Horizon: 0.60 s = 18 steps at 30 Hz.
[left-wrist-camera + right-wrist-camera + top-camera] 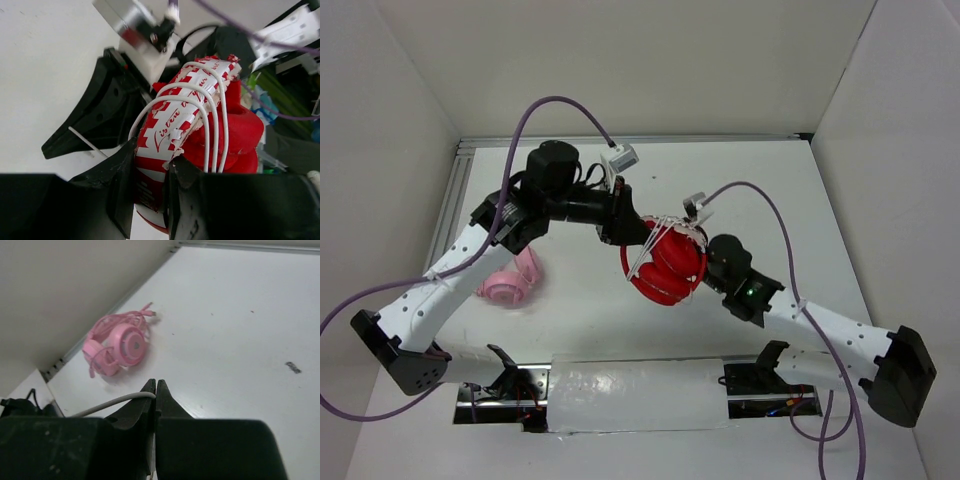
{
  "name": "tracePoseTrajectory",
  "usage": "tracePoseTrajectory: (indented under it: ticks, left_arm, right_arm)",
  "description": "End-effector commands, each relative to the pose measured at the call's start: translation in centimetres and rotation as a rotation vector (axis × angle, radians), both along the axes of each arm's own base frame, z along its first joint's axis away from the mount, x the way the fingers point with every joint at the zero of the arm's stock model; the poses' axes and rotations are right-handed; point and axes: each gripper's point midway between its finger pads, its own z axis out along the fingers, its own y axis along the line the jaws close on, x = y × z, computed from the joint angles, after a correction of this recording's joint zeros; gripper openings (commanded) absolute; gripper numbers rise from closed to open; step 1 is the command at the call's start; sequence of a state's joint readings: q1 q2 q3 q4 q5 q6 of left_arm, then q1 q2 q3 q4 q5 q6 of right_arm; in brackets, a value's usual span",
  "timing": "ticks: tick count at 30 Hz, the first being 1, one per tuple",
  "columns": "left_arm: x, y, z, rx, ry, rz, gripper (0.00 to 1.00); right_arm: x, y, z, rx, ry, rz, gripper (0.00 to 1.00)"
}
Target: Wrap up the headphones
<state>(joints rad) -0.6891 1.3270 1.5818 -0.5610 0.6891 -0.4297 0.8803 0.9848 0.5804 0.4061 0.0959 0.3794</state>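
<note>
**Q:** Left arm, what have you got?
**A:** My left gripper [150, 162] clamps the red headphones [667, 268] by the headband at mid-table, with the white cable [215, 115] looped around them.
**Q:** And the right?
**A:** My right gripper [155, 386] is closed, pinching the white cable.

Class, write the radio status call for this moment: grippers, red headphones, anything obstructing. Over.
Left gripper shut on red headphones, white cable looped round them. Right gripper shut on that cable. Pink headphones lie aside, no obstruction.
</note>
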Motion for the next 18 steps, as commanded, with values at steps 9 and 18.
tracePoseTrajectory:
  ticks: [9, 18]
  left_arm:
    - [0.7, -0.6, -6.9, 0.138, -0.219, -0.076, 0.00]
    - [3.6, -0.8, -14.8, 0.318, -0.214, -0.035, 0.00]
  right_arm:
    - [1.3, -6.6, -10.6, -0.523, 0.392, -0.020, 0.04]
    - [4.0, -11.6, -7.9, -0.692, 0.349, -0.251, 0.07]
